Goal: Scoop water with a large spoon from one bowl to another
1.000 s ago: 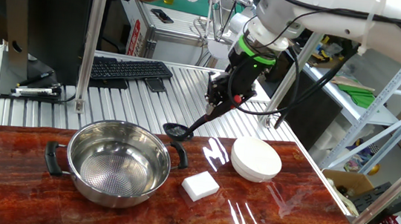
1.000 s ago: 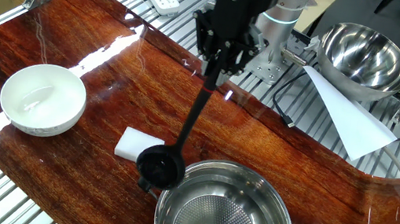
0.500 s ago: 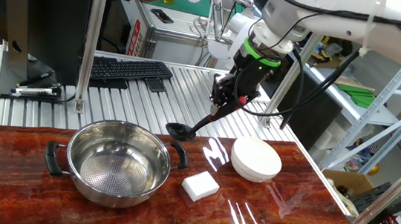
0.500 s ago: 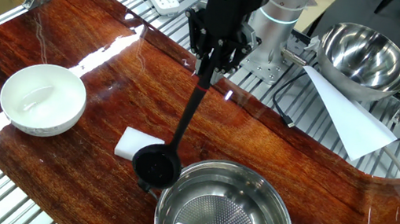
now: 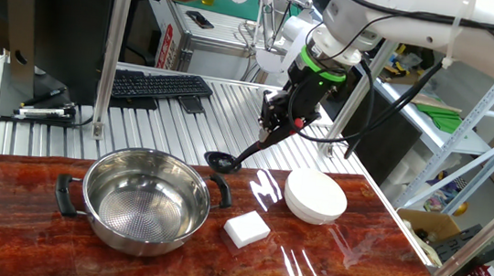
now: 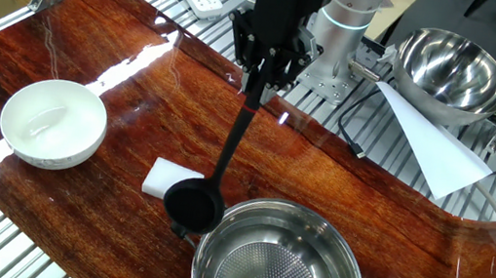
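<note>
My gripper (image 5: pixel 283 126) (image 6: pixel 259 84) is shut on the top of the large spoon's long handle. The black ladle (image 5: pixel 220 161) (image 6: pixel 191 204) hangs slanted in the air, its cup beside the rim of the steel pot (image 5: pixel 144 199) (image 6: pixel 280 268), between the pot and the white bowl. The pot stands on the wooden tabletop with a little water at its bottom. The white bowl (image 5: pixel 315 196) (image 6: pixel 52 122) stands apart from the pot, on the ladle's other side.
A white rectangular block (image 5: pixel 247 229) (image 6: pixel 169 179) lies between pot and bowl. A second steel bowl (image 6: pixel 452 70) and a sheet of paper (image 6: pixel 429 145) sit beside the arm's base. A keyboard (image 5: pixel 156 85) rests on the metal slats.
The ladle and gripper shifted slightly away from the pot toward the white bowl over the first half second, then held still.
</note>
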